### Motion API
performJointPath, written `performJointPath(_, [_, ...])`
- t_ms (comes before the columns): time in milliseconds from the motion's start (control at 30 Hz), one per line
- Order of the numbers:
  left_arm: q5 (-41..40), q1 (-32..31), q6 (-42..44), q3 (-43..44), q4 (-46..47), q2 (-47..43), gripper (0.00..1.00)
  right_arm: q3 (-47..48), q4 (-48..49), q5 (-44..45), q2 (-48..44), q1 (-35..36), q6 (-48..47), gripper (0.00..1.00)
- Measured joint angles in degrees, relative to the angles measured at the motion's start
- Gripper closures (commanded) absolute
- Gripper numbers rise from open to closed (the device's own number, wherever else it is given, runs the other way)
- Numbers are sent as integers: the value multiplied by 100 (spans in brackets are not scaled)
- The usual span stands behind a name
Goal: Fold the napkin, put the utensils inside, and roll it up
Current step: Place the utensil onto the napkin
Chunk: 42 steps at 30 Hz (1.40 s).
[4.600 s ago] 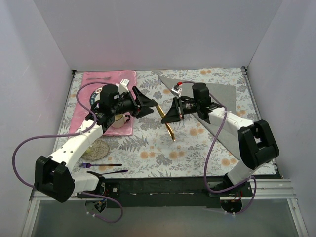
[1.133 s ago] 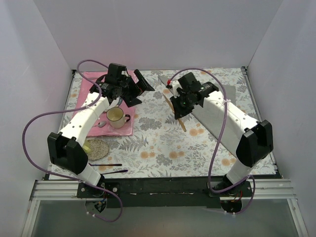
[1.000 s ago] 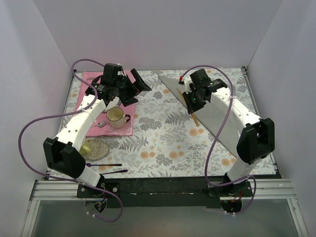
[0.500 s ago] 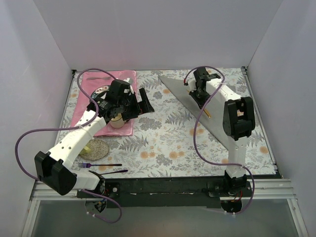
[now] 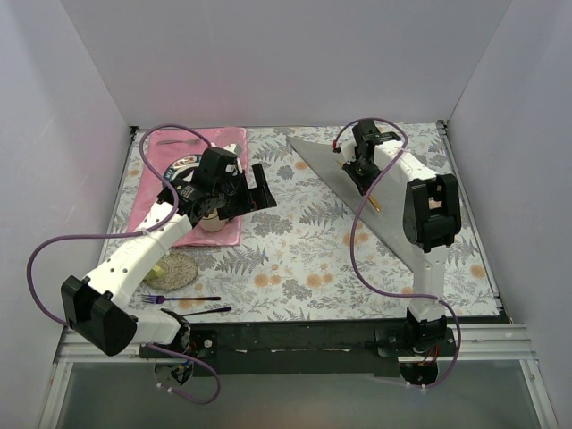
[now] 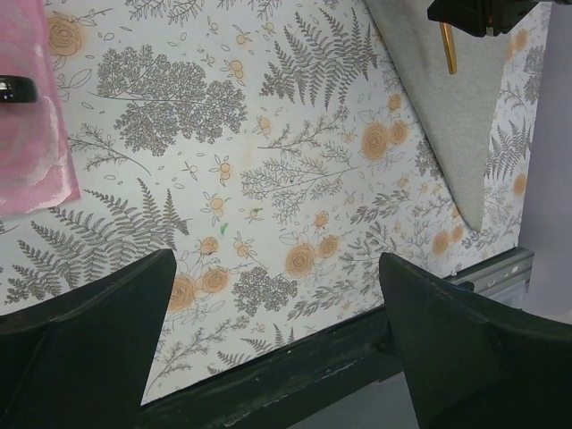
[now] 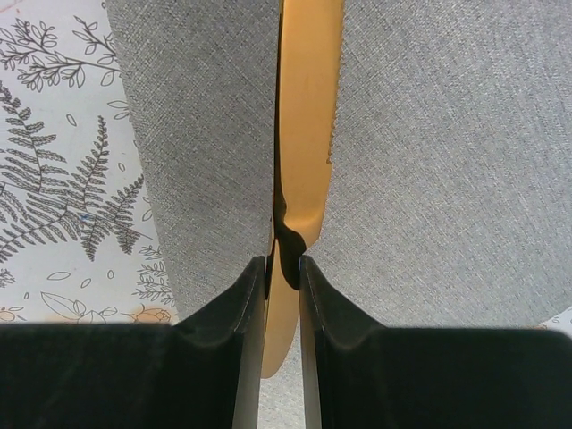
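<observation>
The grey napkin (image 5: pixel 391 225) lies folded into a long triangle at the right of the table. My right gripper (image 5: pixel 362 172) hangs over its far end, shut on a slim orange-tan utensil (image 5: pixel 374 202) that runs along the cloth. In the right wrist view the fingers (image 7: pixel 250 295) pinch the utensil (image 7: pixel 308 134) edge-on, with napkin (image 7: pixel 447 179) on both sides. My left gripper (image 5: pixel 256 190) is open and empty over the table's left-centre, beside the placemat. In its wrist view the gripper (image 6: pixel 275 257) frames bare floral cloth, with the napkin (image 6: pixel 447 125) and utensil (image 6: pixel 447 49) far off.
A pink placemat (image 5: pixel 228 143) lies at the back left with a cup (image 5: pixel 211 221) and a plate (image 5: pixel 181 170), both partly hidden by my left arm. A round coaster (image 5: pixel 176 266), a purple-handled fork (image 5: pixel 170 298) and a thin black utensil (image 5: pixel 201 311) lie front left.
Over the last seconds my right gripper carried the orange-tan utensil from the table's middle to above the napkin. My left gripper drew back by the placemat. Both have barely moved in the last half second.
</observation>
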Motion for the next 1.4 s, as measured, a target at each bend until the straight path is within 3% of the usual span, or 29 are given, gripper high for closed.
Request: performJointPath(1400, [-144, -66, 118, -9, -87, -11, 2, -369, -116, -378, 190, 221, 46, 99])
